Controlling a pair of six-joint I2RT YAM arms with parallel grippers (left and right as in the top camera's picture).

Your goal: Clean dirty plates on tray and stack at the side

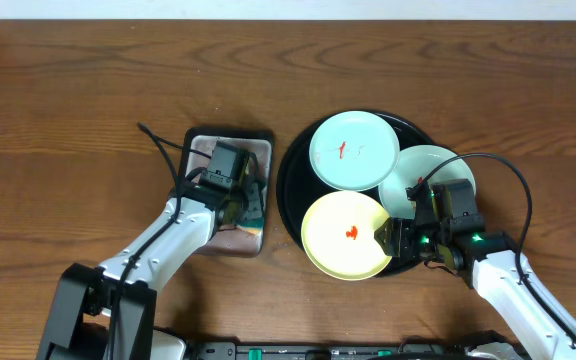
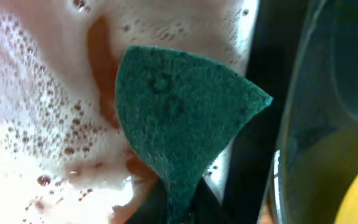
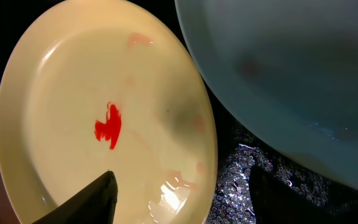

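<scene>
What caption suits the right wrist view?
Open right gripper straddles the rim of the sauce-smeared yellow plate, beside a mint-green plate on the black tray.

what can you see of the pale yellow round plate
The pale yellow round plate lies at the near side of the glossy black tray. Shallow, glossy, raised rim. A small red sauce smear marks its centre, fainter pink traces around it. The open right gripper straddles its rim.
</scene>
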